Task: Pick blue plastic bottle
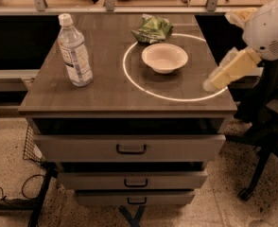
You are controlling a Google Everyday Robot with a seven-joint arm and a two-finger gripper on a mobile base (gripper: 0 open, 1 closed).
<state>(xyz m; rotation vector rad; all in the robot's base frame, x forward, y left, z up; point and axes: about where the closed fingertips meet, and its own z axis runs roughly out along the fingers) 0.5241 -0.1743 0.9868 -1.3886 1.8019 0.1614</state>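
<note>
The blue plastic bottle (75, 51) stands upright near the left edge of the brown cabinet top (106, 91); it is clear, with a white cap and a white label. My gripper (226, 72) reaches in from the right, over the right front corner of the top, far from the bottle and holding nothing that I can see. The white arm housing (269, 27) sits behind it at the upper right.
A cream bowl (164, 57) sits inside a white ring (129, 77) marked on the top, between gripper and bottle. A green snack bag (152, 28) lies behind the bowl. Drawers (129, 148) are below. Office chair legs (264, 160) stand at the right.
</note>
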